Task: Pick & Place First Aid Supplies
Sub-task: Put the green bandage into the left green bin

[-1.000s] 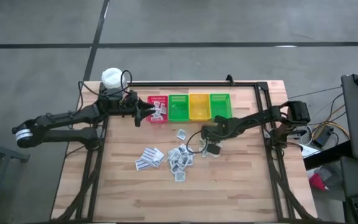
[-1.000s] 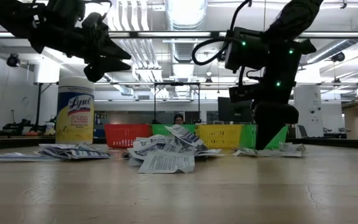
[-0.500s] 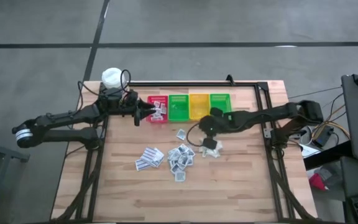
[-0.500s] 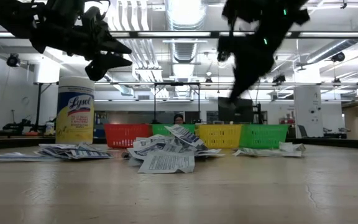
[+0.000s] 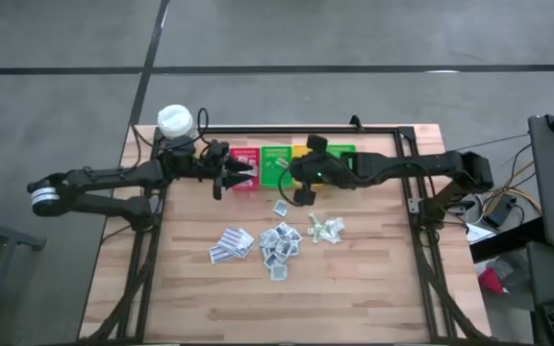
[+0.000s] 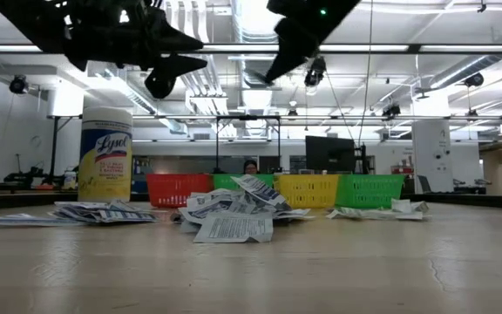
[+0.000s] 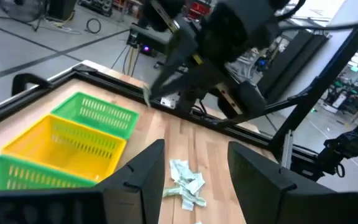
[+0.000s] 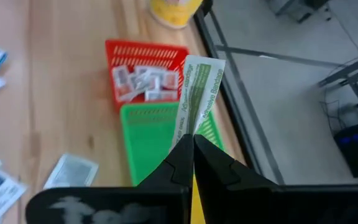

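Pinching a flat white green-printed bandage packet (image 8: 197,93) between the closed fingers of my right gripper (image 8: 188,144), I hold it above the green plastic bin (image 8: 148,140). My left gripper (image 5: 241,173) hangs spread, empty, over the red plastic bin (image 5: 243,180).

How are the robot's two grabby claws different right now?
The left gripper has its fingers apart; the right gripper has its fingers pinched together. The left gripper holds nothing; the right gripper grips a white packet with green print. The left gripper hangs by the red bin; the right gripper is over the green bin beside it. Both are dark, two-fingered and up off the table.
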You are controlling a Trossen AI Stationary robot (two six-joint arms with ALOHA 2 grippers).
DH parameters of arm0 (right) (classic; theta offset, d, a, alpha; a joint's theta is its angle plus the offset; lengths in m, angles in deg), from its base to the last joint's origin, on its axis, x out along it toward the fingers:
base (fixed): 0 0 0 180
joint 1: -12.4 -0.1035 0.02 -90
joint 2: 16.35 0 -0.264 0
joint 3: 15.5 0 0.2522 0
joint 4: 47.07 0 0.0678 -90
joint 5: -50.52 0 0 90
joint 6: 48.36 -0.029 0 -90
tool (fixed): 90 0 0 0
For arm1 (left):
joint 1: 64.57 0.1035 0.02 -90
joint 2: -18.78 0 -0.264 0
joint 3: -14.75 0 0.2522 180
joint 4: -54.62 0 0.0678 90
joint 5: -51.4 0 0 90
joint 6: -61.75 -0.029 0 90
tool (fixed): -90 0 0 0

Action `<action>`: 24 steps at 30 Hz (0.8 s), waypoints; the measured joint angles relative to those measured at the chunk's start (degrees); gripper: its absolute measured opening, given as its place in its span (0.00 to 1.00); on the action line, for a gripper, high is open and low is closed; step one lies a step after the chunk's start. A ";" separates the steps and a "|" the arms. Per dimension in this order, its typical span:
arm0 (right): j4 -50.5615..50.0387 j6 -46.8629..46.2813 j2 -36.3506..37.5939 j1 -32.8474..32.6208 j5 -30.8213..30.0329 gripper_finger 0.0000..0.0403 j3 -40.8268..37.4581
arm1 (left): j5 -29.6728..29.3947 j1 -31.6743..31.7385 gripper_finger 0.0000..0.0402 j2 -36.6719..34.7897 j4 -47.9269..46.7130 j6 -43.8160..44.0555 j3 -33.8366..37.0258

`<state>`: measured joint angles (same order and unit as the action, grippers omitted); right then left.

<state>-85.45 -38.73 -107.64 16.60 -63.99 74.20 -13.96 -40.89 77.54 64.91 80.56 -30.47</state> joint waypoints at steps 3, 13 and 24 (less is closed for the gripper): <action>0.11 1.01 -1.81 0.53 -0.08 0.02 2.72 | -0.19 0.01 0.42 2.02 0.05 -0.56 -2.09; -0.17 1.53 -5.08 0.47 -3.07 0.02 8.05 | -0.63 0.01 0.42 8.43 -0.04 -0.64 -5.58; -0.16 1.87 -5.10 -0.62 -3.91 0.02 8.82 | -1.78 0.15 0.42 14.30 3.63 -0.41 -8.40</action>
<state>-85.61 -36.86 -112.75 15.98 -67.90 83.01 -15.73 -40.75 91.85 68.53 80.15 -38.88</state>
